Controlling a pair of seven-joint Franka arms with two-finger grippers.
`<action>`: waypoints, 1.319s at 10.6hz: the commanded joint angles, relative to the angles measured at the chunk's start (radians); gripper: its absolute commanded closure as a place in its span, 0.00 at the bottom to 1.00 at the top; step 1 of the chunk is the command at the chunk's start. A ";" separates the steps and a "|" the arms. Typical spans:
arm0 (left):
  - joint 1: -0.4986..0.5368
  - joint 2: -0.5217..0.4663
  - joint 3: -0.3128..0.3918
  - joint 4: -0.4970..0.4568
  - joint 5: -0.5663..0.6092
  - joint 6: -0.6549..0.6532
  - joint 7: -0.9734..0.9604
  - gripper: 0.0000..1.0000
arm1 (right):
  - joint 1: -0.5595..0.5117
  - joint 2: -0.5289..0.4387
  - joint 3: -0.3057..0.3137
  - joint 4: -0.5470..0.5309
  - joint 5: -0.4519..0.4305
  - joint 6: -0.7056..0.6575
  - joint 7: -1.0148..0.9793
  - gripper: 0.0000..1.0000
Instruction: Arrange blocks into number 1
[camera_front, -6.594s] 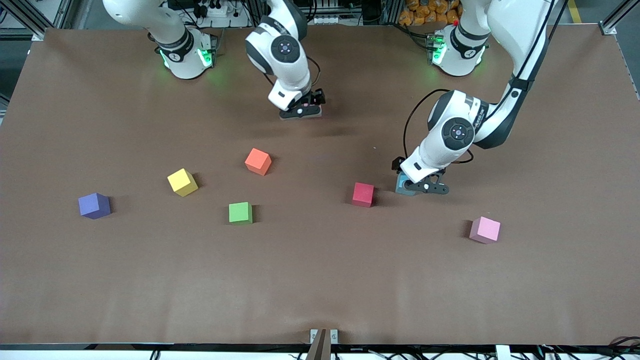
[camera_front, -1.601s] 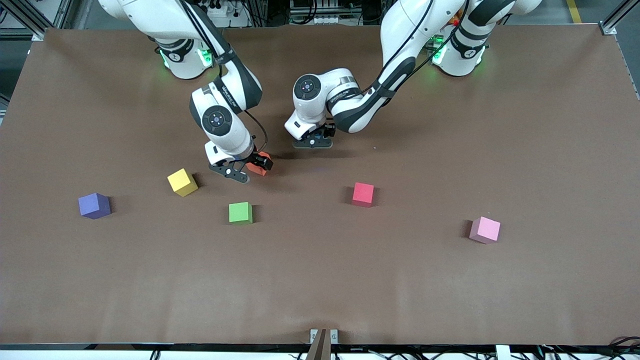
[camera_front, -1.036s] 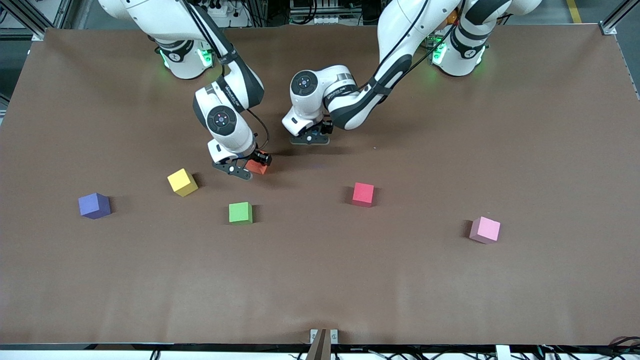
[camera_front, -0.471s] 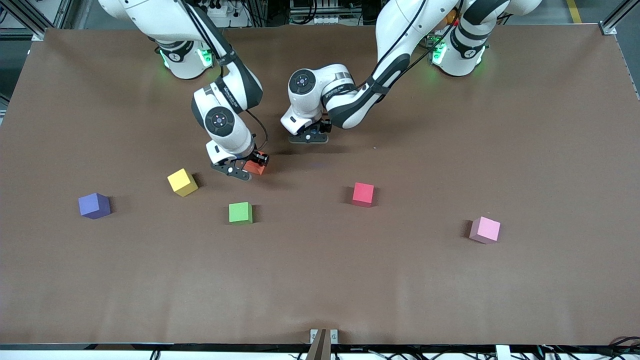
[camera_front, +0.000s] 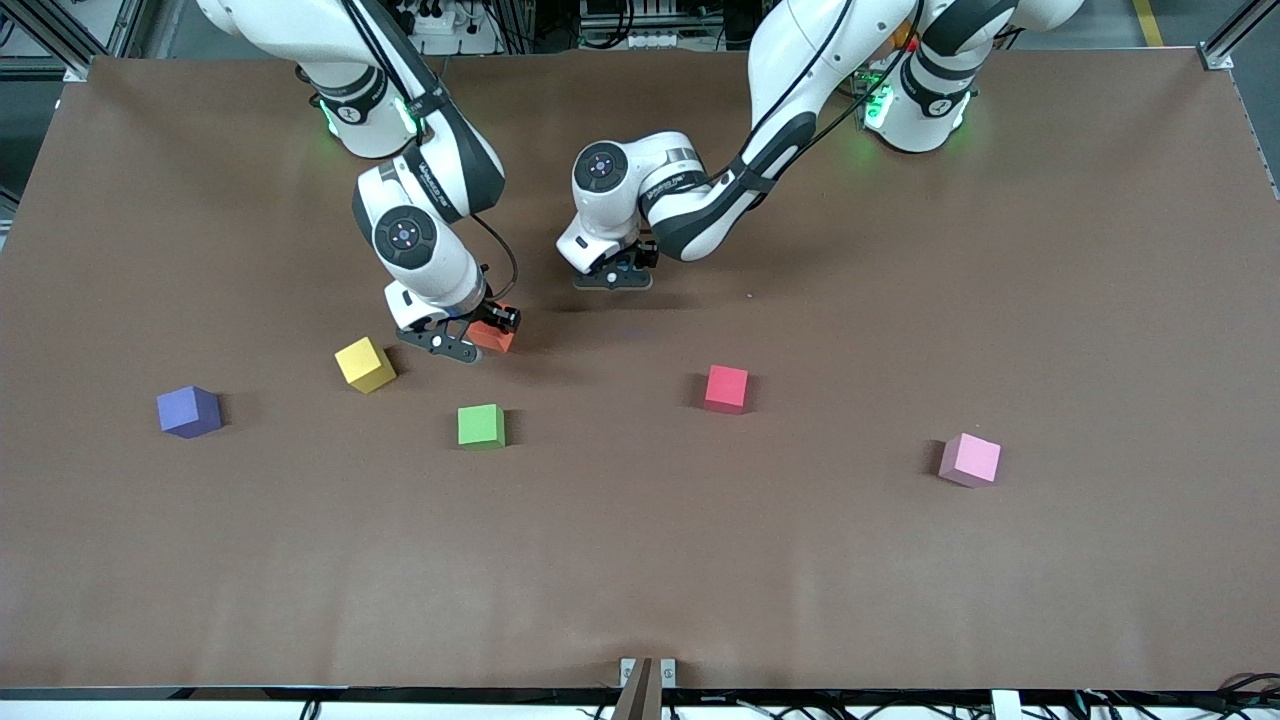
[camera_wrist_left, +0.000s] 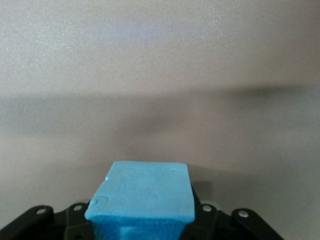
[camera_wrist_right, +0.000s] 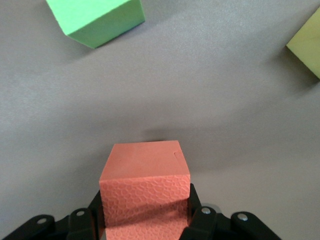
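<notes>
Clamped between the fingers of the right pincer (camera_front: 478, 338): the orange block (camera_front: 492, 337), in the upper half of the frame toward the right arm's end, near the yellow cube (camera_front: 365, 364). Seen from the right wrist as a pebbled orange face (camera_wrist_right: 145, 192) filling the gap between the jaws, with the green block (camera_wrist_right: 97, 20) and a corner of the yellow cube (camera_wrist_right: 307, 42) at the picture's edges.

Gripped tight in the left pincer (camera_front: 612, 276): the light blue block (camera_wrist_left: 142, 197), over bare tabletop (camera_front: 640, 560) in the upper middle of the frame; almost hidden under the wrist in the front view, plain in the left wrist view.

Resting on the tabletop, each well apart from the others:
- red block (camera_front: 727, 388), about mid-frame
- green block (camera_front: 481, 425), lower in the frame than the orange one
- pink block (camera_front: 970, 460), toward the left arm's end
- purple cube (camera_front: 189, 411), nearest the right arm's end

Printed along the right arm's forearm: light lettering on a dark band, too small to read.
</notes>
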 joint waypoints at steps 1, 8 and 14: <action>-0.020 0.046 0.005 0.039 0.023 0.005 -0.034 1.00 | -0.011 -0.045 0.008 -0.018 0.009 -0.017 -0.014 0.37; -0.038 0.042 0.005 0.033 0.028 0.001 -0.056 0.12 | -0.029 -0.108 0.008 -0.018 0.009 -0.060 -0.019 0.36; -0.008 -0.087 0.008 0.039 0.025 -0.114 -0.130 0.00 | -0.029 -0.129 0.008 -0.012 0.009 -0.060 -0.031 0.36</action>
